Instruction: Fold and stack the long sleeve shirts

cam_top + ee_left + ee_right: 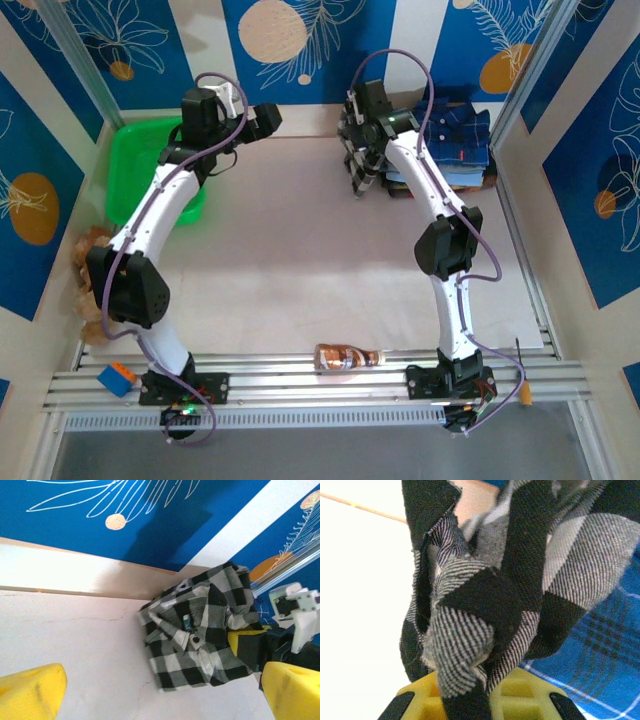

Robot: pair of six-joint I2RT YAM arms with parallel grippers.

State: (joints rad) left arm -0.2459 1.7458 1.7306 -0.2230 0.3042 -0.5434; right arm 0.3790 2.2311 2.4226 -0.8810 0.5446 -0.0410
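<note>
A green basket and brown plush toy sit left; bottle front.

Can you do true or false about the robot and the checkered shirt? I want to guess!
1. The right gripper is shut on the checked shirt. True.
2. The left gripper holds that shirt too. False: it is open and holds nothing.
3. The green basket is in the far right corner. False: it is in the far left corner.
4. A folded blue plaid shirt lies in the far right corner. True.
5. The bottle stands upright. False: it lies on its side.
</note>
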